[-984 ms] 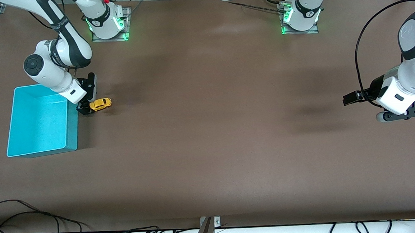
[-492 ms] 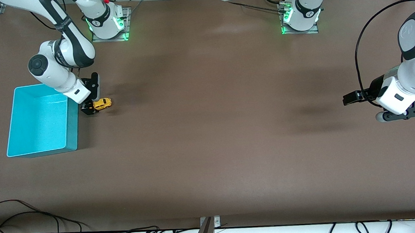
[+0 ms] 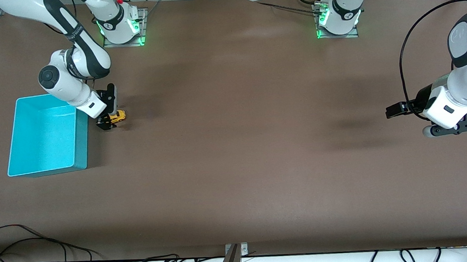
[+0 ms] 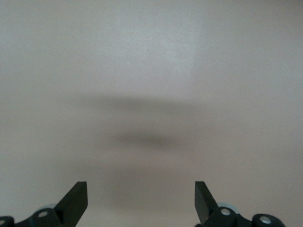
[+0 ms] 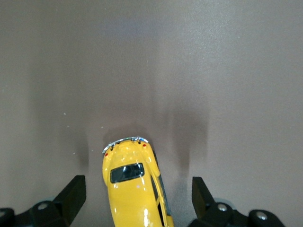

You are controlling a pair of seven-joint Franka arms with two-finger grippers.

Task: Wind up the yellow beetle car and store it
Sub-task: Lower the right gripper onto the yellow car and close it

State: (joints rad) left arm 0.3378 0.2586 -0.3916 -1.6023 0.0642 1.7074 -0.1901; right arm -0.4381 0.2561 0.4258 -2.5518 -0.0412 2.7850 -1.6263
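Car (image 3: 117,116): on the table (image 3: 242,146), wheels down, just beside the bin's wall toward the left arm's end; yellow, rounded body, dark window on top in right wrist view (image 5: 132,189).
Right gripper (image 3: 108,121): low over the car, straddling it; fingers spread wide, one on each side of the body, gap visible both sides in the wrist view; nothing gripped.
Right fingers (image 5: 72,195): dark tips flanking the car, apart from its flanks.
Bin (image 3: 81,144): turquoise, open-topped, at the right arm's end of the table; nothing seen inside.
Left gripper (image 3: 452,129): up over bare table at the left arm's end, well apart from car and bin; waiting; fingers spread wide, holding nothing.
Left fingers (image 4: 75,201): only brown tabletop and a faint shadow between them.
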